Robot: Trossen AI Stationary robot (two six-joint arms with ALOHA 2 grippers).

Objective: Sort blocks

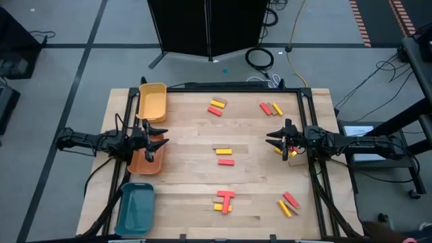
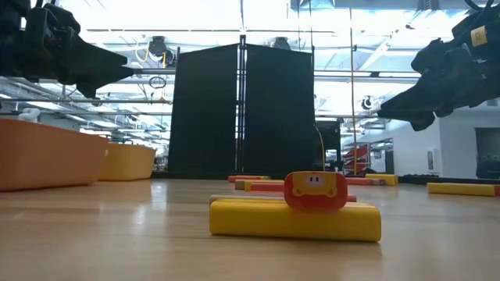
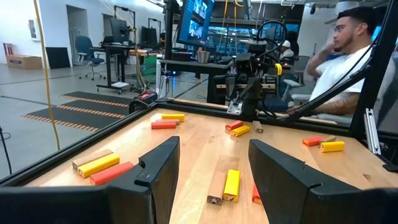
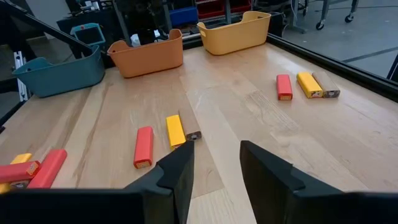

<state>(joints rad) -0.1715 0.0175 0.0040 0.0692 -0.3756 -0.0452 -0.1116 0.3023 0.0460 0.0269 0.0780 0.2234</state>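
1. Scattered in small clusters, the blocks (image 1: 223, 156) lie flat on the wooden table (image 1: 189, 182); none sits in a tray.
2. At centre, a yellow block (image 1: 223, 151) lies just above a red block (image 1: 225, 162), with a tan bar touching the yellow one.
3. Two clusters lie along the far edge: red, yellow and tan at far centre (image 1: 217, 106), and red and yellow bars toward the far right (image 1: 271, 108).
4. Near the front edge, red and yellow bars cross in a pile (image 1: 224, 200); in the low view a red piece rests atop a yellow bar (image 2: 295, 218).
5. A red and a yellow bar lie side by side at the near right corner (image 1: 288, 204).
6. More blocks lie under the right gripper (image 1: 275, 138), which hovers with jaws apart at the table's right edge, holding nothing.
7. Opposite, the left gripper (image 1: 160, 138) hangs open and empty above the orange tray (image 1: 146, 165).
8. Along the left edge, the yellow tray (image 1: 152, 102) stands at the far corner, the teal tray (image 1: 136, 208) at the near one, with the orange between.
9. Beyond the table, a person (image 3: 348, 59) in a white shirt sits with a hand raised to the head.
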